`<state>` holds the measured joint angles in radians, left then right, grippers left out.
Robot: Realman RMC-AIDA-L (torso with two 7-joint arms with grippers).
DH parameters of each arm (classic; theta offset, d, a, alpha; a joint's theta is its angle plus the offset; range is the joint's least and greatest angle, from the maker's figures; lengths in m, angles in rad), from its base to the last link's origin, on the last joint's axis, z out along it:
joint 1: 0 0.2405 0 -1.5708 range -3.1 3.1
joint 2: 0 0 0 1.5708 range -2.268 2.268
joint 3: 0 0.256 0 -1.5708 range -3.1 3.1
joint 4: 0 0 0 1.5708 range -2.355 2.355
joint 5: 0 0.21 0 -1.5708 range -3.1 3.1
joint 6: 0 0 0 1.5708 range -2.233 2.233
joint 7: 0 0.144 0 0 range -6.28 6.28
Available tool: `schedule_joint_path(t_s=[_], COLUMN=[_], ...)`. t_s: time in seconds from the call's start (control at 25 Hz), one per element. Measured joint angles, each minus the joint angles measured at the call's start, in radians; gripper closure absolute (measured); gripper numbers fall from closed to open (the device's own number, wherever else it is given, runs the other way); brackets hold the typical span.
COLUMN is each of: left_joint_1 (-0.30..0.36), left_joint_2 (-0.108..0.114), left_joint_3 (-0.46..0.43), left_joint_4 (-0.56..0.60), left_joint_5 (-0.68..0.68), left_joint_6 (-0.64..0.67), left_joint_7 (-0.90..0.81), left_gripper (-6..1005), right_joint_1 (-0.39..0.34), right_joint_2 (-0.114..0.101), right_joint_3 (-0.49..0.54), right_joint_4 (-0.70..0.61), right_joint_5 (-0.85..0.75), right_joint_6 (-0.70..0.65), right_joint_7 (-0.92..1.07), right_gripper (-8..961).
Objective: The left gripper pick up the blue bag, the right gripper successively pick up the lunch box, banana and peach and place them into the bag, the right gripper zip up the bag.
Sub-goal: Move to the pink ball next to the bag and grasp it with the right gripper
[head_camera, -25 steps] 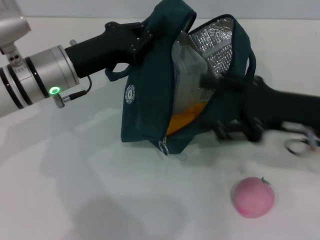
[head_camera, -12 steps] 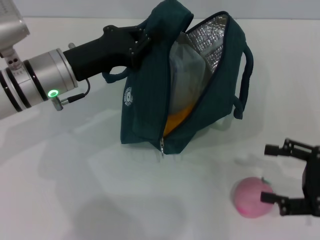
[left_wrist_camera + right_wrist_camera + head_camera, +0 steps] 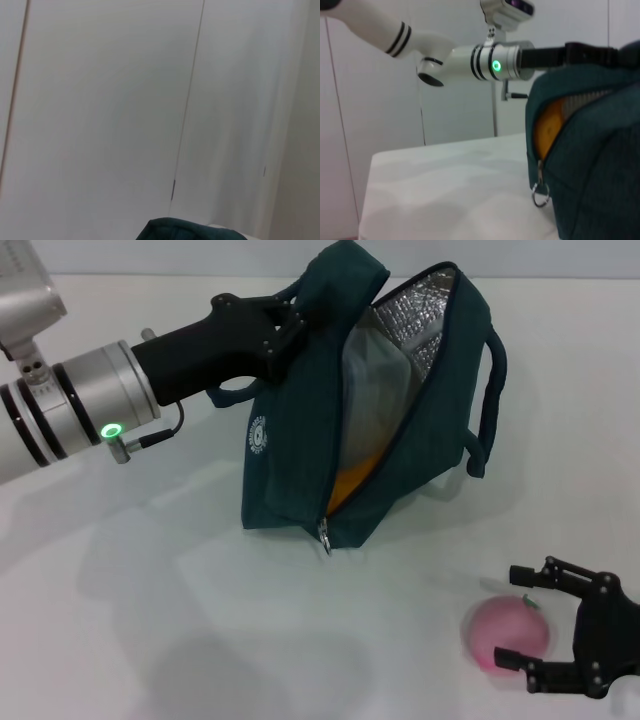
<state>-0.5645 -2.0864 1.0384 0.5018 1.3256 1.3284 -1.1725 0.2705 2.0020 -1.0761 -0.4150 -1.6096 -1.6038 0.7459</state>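
Left pincer (image 3: 290,322) pinching the upper edge of the blue bag (image 3: 300,440), holding its mouth agape above the white worktop (image 3: 150,620); foil lining exposed. Inside the bag, the lunch box (image 3: 375,405) stands above the banana (image 3: 352,480). Right pincer (image 3: 522,615), fingers spread, flanks the peach (image 3: 500,632), which rests on the worktop near the bag's zipper end, apart from it

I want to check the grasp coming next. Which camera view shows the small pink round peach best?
The head view: the small pink round peach lies whole on the white table, between the open fingers of the right gripper. The left wrist view shows only wall and a bit of bag; the right wrist view shows no peach.
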Motion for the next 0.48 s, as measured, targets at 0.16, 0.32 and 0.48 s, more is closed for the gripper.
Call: schedule_joint_path(t_s=[0.16, 0.32, 0.48], left_joint_1=[0.000, 0.000, -0.001], left_joint_2=[0.000, 0.001, 0.002], left_joint_3=[0.001, -0.001, 0.001], left_joint_4=[0.000, -0.002, -0.002], left_joint_5=[0.001, 0.001, 0.001], left_joint_6=[0.000, -0.011, -0.014], left_joint_7=[0.002, 0.002, 0.002], left_gripper=[962, 962, 962], right_joint_1=[-0.004, -0.005, 0.003], right_joint_2=[0.001, 0.001, 0.001], right_joint_3=[0.000, 0.001, 0.000], right_joint_4=[0.003, 0.010, 0.015], right_joint_5=[-0.015, -0.028, -0.056], right_joint_6=[0.021, 0.044, 0.062], right_joint_7=[-0.002, 0.003, 0.006], right_gripper=[85, 116, 240])
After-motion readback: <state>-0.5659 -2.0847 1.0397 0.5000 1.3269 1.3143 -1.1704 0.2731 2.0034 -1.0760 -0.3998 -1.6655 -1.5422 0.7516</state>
